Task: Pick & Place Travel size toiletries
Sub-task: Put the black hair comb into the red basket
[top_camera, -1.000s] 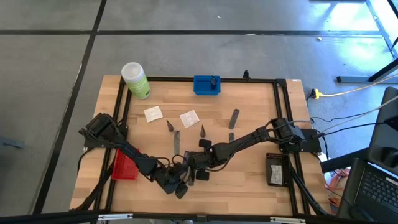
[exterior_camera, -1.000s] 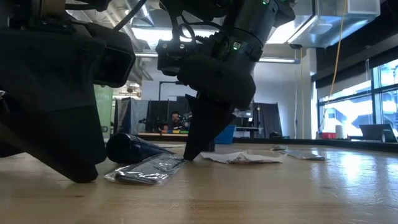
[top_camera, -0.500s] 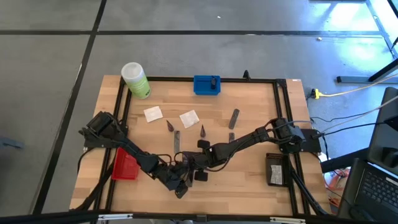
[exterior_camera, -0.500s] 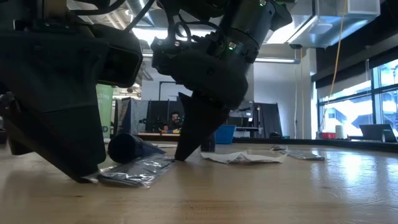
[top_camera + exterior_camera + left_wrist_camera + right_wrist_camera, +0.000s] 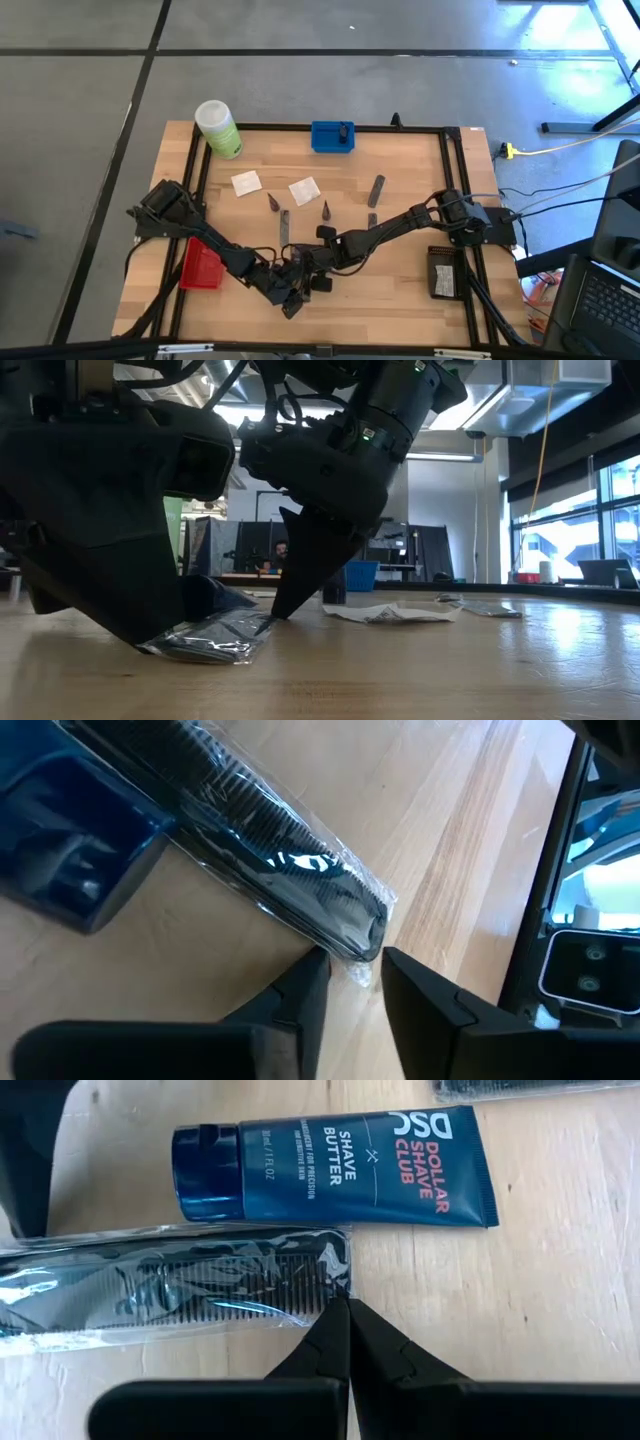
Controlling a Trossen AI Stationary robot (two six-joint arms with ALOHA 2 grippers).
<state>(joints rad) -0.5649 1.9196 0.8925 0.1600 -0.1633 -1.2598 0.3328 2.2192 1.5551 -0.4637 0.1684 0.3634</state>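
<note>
From above, both claws meet low on the tabletop (image 5: pixel 400 290), the left claw (image 5: pixel 291 297) just beside the right claw (image 5: pixel 305 268); at table height, the clear packet (image 5: pixel 215 638) lies between them, touched by the right claw's shut tip; the left wrist shows its fingers (image 5: pixel 305 990) slightly parted, straddling the packet's end; the right wrist shows the navy tube (image 5: pixel 330 1168) just beyond the packet.

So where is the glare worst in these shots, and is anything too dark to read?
Left wrist view: a bright glint on the clear packet wrapping the black comb. Low view: both arms are backlit black silhouettes, with window light sheening the table. High view: sunlight washes out the floor at top right. Right wrist view: evenly lit, the navy tube label legible.
</note>
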